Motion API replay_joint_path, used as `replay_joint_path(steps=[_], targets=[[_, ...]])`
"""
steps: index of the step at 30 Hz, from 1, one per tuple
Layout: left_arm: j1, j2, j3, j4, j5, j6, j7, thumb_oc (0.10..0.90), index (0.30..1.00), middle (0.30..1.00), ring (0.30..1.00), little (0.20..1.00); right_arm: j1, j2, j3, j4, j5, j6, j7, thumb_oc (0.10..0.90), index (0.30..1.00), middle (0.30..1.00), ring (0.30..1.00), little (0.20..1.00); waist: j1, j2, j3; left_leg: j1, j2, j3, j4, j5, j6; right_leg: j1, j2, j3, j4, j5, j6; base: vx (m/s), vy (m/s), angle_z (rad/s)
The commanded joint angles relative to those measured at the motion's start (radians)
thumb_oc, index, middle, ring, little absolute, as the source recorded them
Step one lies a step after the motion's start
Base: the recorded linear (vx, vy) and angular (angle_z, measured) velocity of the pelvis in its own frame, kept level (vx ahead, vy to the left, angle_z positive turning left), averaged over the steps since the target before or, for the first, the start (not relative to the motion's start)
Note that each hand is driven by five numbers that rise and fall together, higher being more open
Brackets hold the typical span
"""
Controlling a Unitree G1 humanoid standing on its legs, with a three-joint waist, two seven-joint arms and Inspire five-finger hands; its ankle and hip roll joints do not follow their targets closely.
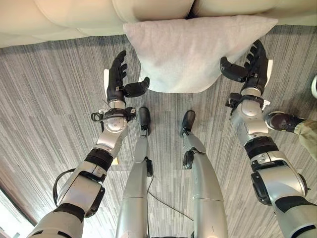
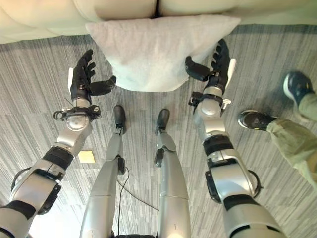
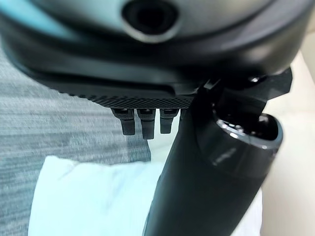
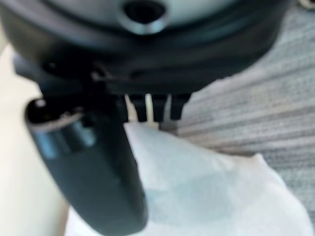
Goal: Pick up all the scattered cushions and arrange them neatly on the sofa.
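Bare carpet (image 1: 59,89) left; shoe (image 1: 280,120) perhaps near right.

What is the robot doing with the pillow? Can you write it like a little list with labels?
cushion: white cushion, on the grey carpet, its far edge against the sofa front
sofa: cream sofa at the far edge of the view
left hand: left hand, open, beside the cushion's left edge, thumb pointing toward it
right hand: right hand, open, at the cushion's right corner, thumb against it
held: cushion not gripped yet
person: a shoe and trouser leg on the robot's right
extra: small yellow note on the floor
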Motion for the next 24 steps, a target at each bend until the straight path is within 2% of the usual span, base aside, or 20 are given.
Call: replay_joint_path(steps=[1, 5, 6, 7, 14, 18, 19, 20, 24], targets=[[-0.014, 0.024, 0.018, -0.031, 0.036, -0.066, 0.025, 0.800, 0.900, 0.900, 0.900, 0.900, 0.016, -0.017, 0.059, -0.036, 0.013, -0.067, 0.018, 0.800, 0.900, 0.900, 0.900, 0.900, -0.008, -0.013, -0.032, 0.010, -0.001, -0.011, 0.152, -0.255, -0.008, 0.108, -0.030, 0.038, -0.183, -0.011, 0.129, 0.00, -0.012, 0.04], [-0.111, -0.002, -0.032, -0.019, 0.044, -0.059, 0.024, 0.800, 0.900, 0.900, 0.900, 0.900, -0.061, 0.026, 0.126, -0.045, 0.020, -0.064, 0.050, 0.800, 0.900, 0.900, 0.900, 0.900, -0.009, -0.015, -0.034, -0.008, -0.004, -0.013, 0.151, -0.250, -0.005, 0.082, -0.029, 0.041, -0.177, -0.009, 0.131, 0.00, 0.000, 0.00], [-0.144, -0.020, -0.045, -0.019, 0.029, -0.063, 0.017, 0.745, 0.818, 0.818, 0.818, 0.818, -0.079, 0.048, 0.148, -0.065, 0.035, -0.070, 0.071, 0.521, 0.481, 0.481, 0.481, 0.481, -0.010, -0.017, -0.035, -0.014, -0.005, -0.012, 0.154, -0.249, -0.005, 0.073, -0.029, 0.043, -0.171, -0.007, 0.131, 0.00, 0.000, 0.00], [-0.177, -0.039, -0.056, -0.022, 0.008, -0.071, 0.014, 0.400, 0.300, 0.300, 0.300, 0.300, -0.095, 0.061, 0.160, -0.079, 0.047, -0.079, 0.084, 0.400, 0.300, 0.300, 0.300, 0.300, -0.013, -0.018, -0.037, -0.020, -0.006, -0.014, 0.156, -0.249, -0.005, 0.066, -0.029, 0.044, -0.167, -0.006, 0.130, 0.00, 0.000, 0.00], [-0.201, -0.039, -0.039, -0.088, -0.024, -0.099, 0.015, 0.400, 0.300, 0.300, 0.300, 0.300, -0.095, 0.060, 0.166, -0.140, 0.043, -0.106, 0.102, 0.400, 0.300, 0.300, 0.300, 0.300, -0.017, -0.019, -0.043, -0.033, -0.006, -0.016, 0.160, -0.246, -0.009, 0.054, -0.030, 0.043, -0.162, -0.002, 0.132, 0.00, 0.000, 0.00], [-0.165, -0.020, -0.008, -0.160, -0.011, -0.110, 0.021, 0.400, 0.300, 0.300, 0.300, 0.300, -0.047, 0.044, 0.131, -0.231, 0.025, -0.131, 0.112, 0.400, 0.300, 0.300, 0.300, 0.300, -0.020, -0.017, -0.057, -0.018, -0.007, -0.016, 0.144, -0.236, -0.015, 0.071, -0.026, 0.043, -0.174, 0.002, 0.133, -0.01, -0.005, 0.00], [-0.151, -0.019, 0.003, -0.178, -0.011, -0.112, 0.018, 0.400, 0.300, 0.300, 0.300, 0.300, -0.028, 0.042, 0.123, -0.254, 0.021, -0.137, 0.118, 0.400, 0.300, 0.300, 0.300, 0.300, -0.021, -0.018, -0.057, -0.021, -0.008, -0.008, 0.139, -0.206, -0.012, 0.069, -0.028, 0.035, -0.185, 0.031, 0.124, -0.06, -0.015, 0.01], [-0.135, -0.019, 0.009, -0.197, -0.010, -0.115, 0.019, 0.400, 0.300, 0.300, 0.300, 0.300, -0.012, 0.041, 0.117, -0.273, 0.017, -0.138, 0.121, 0.400, 0.300, 0.300, 0.300, 0.300, -0.022, -0.017, -0.060, -0.013, -0.008, -0.007, 0.134, -0.203, -0.013, 0.078, -0.027, 0.033, -0.189, 0.033, 0.125, -0.05, -0.027, 0.03], [-0.052, -0.048, 0.049, -0.272, -0.007, -0.114, 0.010, 0.400, 0.300, 0.300, 0.300, 0.300, 0.079, 0.037, 0.078, -0.357, 0.000, -0.148, 0.142, 0.400, 0.300, 0.300, 0.300, 0.300, -0.019, -0.013, -0.079, 0.042, -0.009, -0.007, 0.115, -0.199, -0.020, 0.136, -0.022, 0.021, -0.206, 0.034, 0.124, 0.01, -0.030, 0.04]])
